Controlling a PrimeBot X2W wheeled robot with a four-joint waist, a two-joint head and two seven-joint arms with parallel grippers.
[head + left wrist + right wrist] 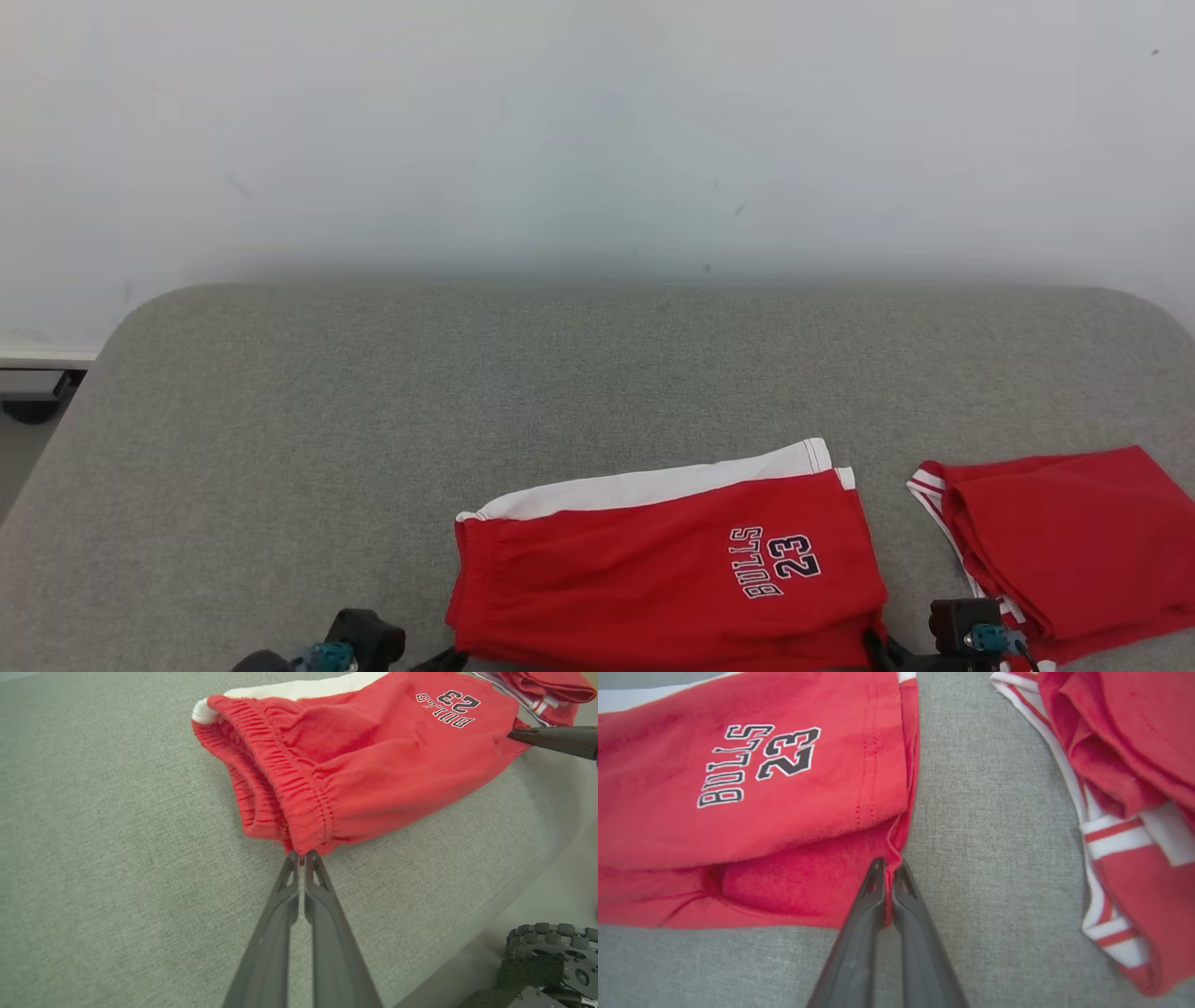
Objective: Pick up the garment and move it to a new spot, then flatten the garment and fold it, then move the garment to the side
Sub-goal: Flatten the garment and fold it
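The red shorts (653, 569) lie folded on the table (373, 420), just left of the striped red garment (1074, 532); the left hand (301, 855) pinches the waistband corner farthest from that garment, the right hand (887, 863) the hem corner nearest it, probably to keep the fold level when moved.

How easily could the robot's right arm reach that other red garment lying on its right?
Probably easily, once freed: the right gripper is shut on the shorts, so it must let go first. Only bare grey cushion separates it from the folded garment.
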